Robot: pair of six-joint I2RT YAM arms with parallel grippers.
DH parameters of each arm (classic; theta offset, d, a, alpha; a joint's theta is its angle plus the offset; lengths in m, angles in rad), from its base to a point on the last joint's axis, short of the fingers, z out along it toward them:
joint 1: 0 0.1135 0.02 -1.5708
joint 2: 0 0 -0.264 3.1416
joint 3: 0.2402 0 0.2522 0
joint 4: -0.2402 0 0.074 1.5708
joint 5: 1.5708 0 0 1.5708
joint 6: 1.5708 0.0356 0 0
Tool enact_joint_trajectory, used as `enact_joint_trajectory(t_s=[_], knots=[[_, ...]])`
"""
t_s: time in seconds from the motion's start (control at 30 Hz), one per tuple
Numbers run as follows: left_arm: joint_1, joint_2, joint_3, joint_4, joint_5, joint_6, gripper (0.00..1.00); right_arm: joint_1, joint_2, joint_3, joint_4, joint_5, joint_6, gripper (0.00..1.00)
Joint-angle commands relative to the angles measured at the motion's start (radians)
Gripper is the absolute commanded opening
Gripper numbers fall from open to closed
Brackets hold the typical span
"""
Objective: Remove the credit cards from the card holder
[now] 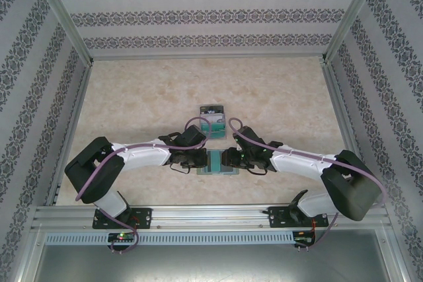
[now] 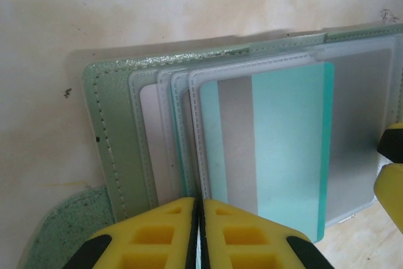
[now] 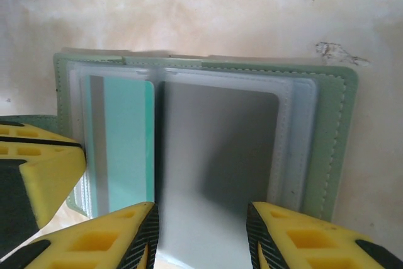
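Partway there: some credit cards (image 1: pixel 213 121) sit in a clear plastic box at 12 o'clock from the card holder (image 1: pixel 221 163), which lies open between the arms. A teal card (image 2: pixel 289 149) and a grey card (image 3: pixel 214 149) are still sleeved. The left gripper (image 2: pixel 196 231) is closed at the holder's edge. The right gripper (image 3: pixel 201 231) has its jaws apart around the grey card, and I can't tell if it's actually pinching. No way to count the cards in the box.

Card holder (image 1: pixel 216 162) on table (image 1: pixel 132 110); credit cards (image 1: pixel 213 122), in a clear plastic box, just behind.
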Motion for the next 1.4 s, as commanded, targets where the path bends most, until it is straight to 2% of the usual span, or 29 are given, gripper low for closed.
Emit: enact_joint_trajectory(t_s=[0.0,0.33,0.9,1.17,1.37], knots=[[0.009,-0.003,-0.004,-0.031,-0.014,0.001,0.10,0.011,-0.029,0.024,0.003,-0.028,0.003,0.43],[0.017,-0.090,0.000,-0.138,-0.091,0.026,0.10,0.000,-0.063,0.029,-0.090,0.048,-0.031,0.45],[0.019,-0.024,-0.026,-0.085,-0.039,0.012,0.10,0.006,0.010,0.038,-0.100,0.052,-0.059,0.47],[0.019,-0.005,-0.023,-0.062,-0.021,0.009,0.10,0.023,0.061,0.060,-0.065,0.006,-0.057,0.47],[0.017,-0.003,-0.023,-0.054,-0.015,0.006,0.10,0.023,0.037,0.068,-0.012,-0.052,-0.019,0.45]])
